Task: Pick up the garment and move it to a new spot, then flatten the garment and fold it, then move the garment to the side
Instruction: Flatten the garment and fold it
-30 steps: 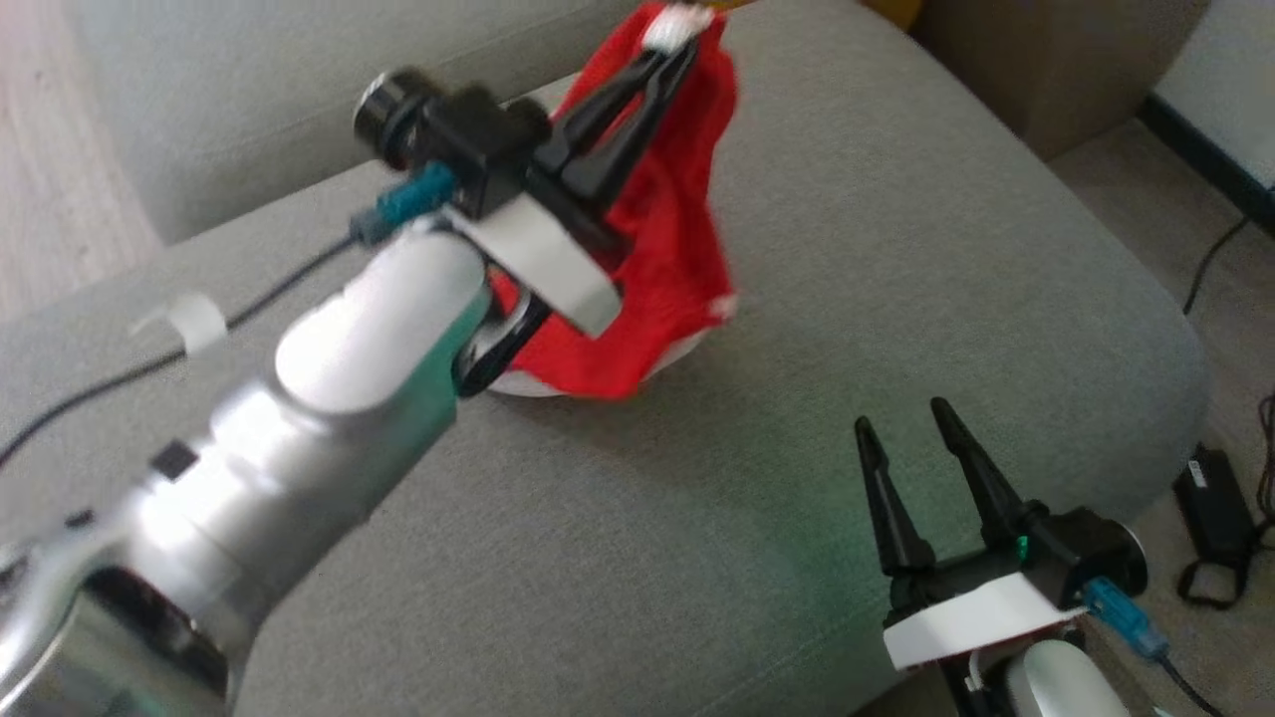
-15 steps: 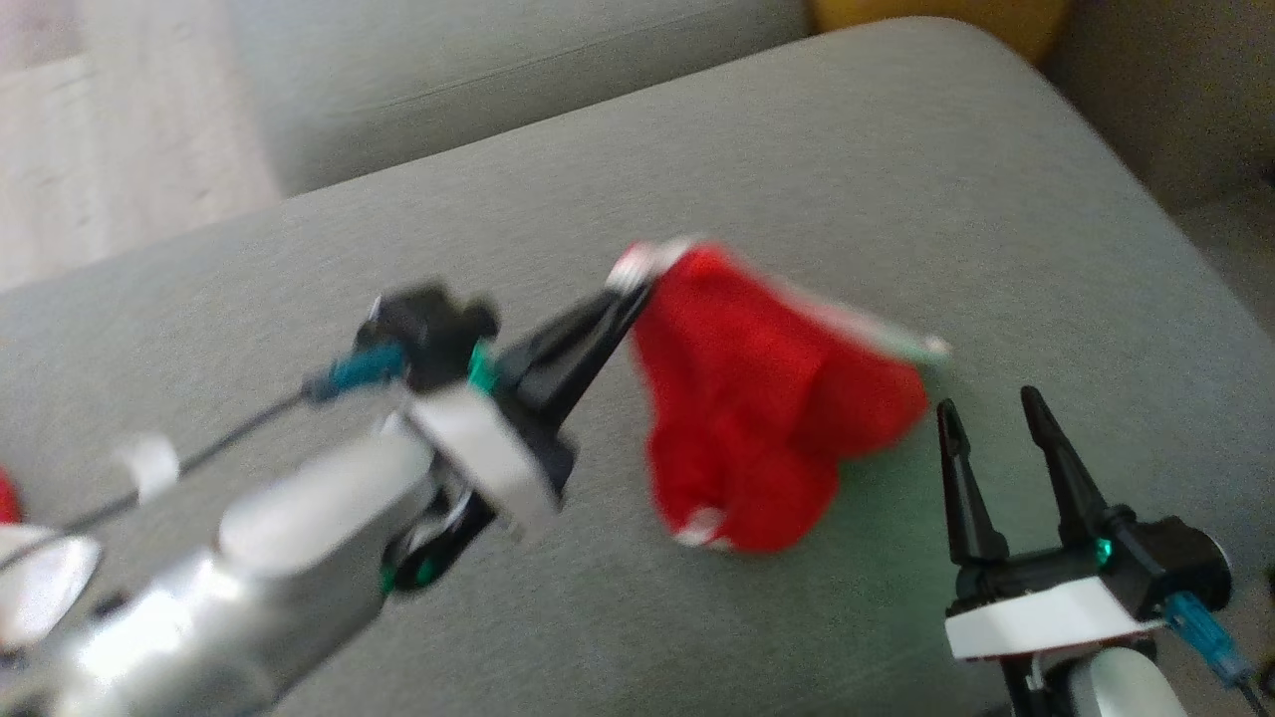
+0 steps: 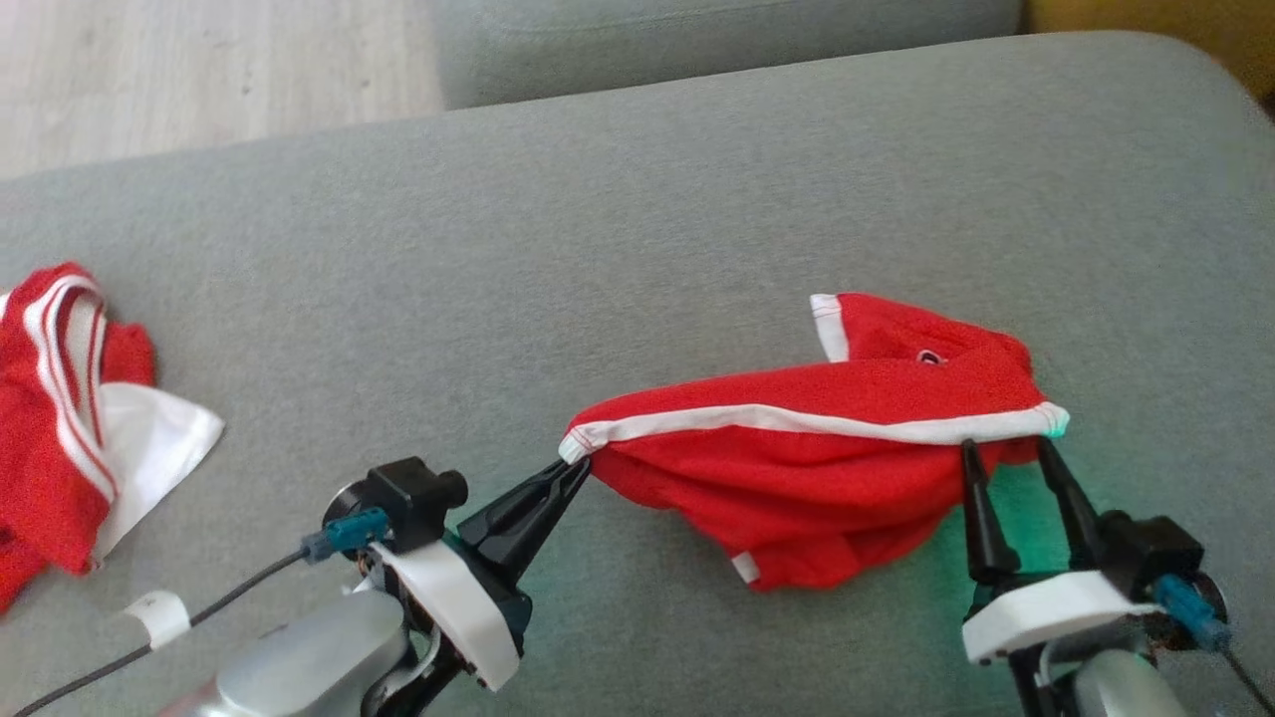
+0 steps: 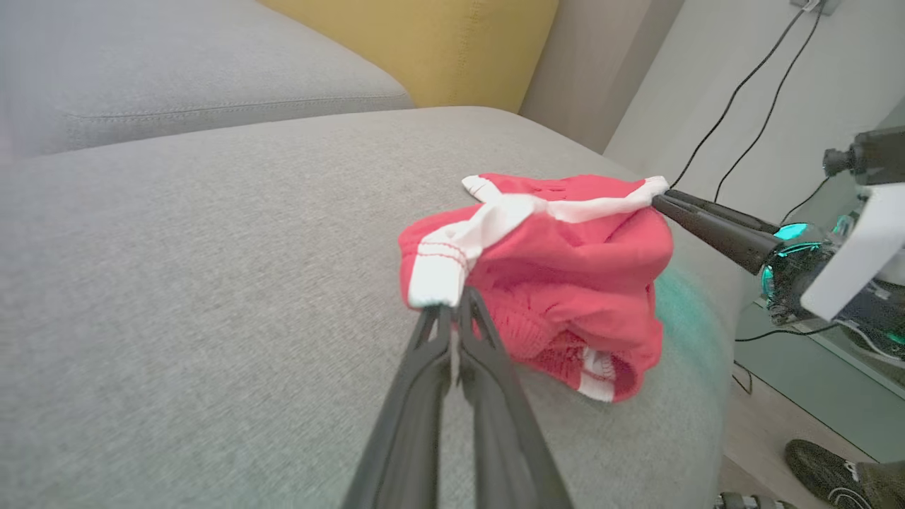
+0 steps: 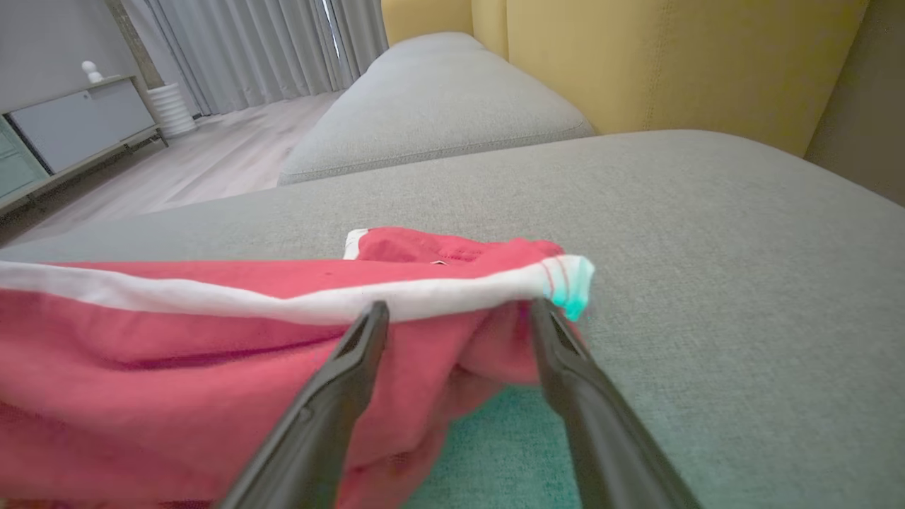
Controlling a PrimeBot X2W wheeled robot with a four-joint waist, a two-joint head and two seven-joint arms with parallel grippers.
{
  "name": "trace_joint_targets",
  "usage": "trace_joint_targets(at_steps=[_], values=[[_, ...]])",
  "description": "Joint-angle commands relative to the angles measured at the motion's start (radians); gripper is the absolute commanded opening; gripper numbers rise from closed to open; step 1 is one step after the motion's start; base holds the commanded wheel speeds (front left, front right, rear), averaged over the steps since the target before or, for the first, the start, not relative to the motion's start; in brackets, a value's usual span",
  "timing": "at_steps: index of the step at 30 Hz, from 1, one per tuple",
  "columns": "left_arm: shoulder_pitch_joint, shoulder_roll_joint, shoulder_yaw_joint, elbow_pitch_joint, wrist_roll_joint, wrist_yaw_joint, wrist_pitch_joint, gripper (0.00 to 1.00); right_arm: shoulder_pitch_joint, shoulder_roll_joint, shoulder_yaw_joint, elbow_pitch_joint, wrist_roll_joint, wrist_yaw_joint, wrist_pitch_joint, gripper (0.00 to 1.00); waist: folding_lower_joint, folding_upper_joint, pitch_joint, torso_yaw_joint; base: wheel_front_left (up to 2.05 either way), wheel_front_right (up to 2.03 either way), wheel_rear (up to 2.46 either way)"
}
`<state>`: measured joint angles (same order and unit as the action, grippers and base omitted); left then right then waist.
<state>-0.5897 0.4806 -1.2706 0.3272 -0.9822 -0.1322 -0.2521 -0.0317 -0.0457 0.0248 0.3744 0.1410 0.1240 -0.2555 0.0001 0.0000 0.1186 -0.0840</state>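
Note:
The garment (image 3: 817, 468) is red with a white hem and lies bunched on the grey sofa cushion (image 3: 637, 199), right of centre in the head view. My left gripper (image 3: 576, 460) is shut on the hem's left corner, low over the cushion. From there the hem stretches taut to the right. My right gripper (image 3: 1004, 448) stands open with its tips at the hem's right end. In the left wrist view the left gripper (image 4: 452, 311) pinches the white corner of the garment (image 4: 565, 261). In the right wrist view the right gripper (image 5: 459, 309) straddles the garment (image 5: 212, 339) just under the hem.
A second red-and-white piece of clothing (image 3: 60, 398) lies crumpled at the cushion's left edge. Yellow cushions (image 5: 636, 56) stand behind the sofa. Wooden floor (image 3: 199, 70) lies beyond. Cables (image 4: 742, 85) and a shoe (image 4: 834, 474) are off the right end.
The camera has shifted. My left gripper has carried the hanging garment down to the cushion in front of the right gripper, and the hem is now stretched out. The right gripper stays open.

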Motion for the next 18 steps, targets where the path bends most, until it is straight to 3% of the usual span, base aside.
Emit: trace_joint_targets(at_steps=[1,9,18], values=[[-0.019,0.011,0.064,-0.006,0.025,0.002,-0.009,0.00,-0.050,-0.014,0.005,0.002,0.008,0.007,-0.006,1.00,-0.0001,0.0000,0.017,0.023,0.00,0.00,0.00],[0.021,0.009,0.110,0.011,0.089,0.002,-0.010,0.00,-0.101,-0.009,-0.059,0.026,0.025,0.007,-0.006,1.00,-0.0001,0.0000,0.033,0.035,0.00,0.00,0.00],[0.024,0.009,0.108,0.016,0.104,0.002,-0.010,0.00,-0.144,-0.008,-0.024,0.047,0.049,0.007,-0.006,1.00,-0.0001,0.0000,0.031,0.031,0.00,0.00,0.00]])
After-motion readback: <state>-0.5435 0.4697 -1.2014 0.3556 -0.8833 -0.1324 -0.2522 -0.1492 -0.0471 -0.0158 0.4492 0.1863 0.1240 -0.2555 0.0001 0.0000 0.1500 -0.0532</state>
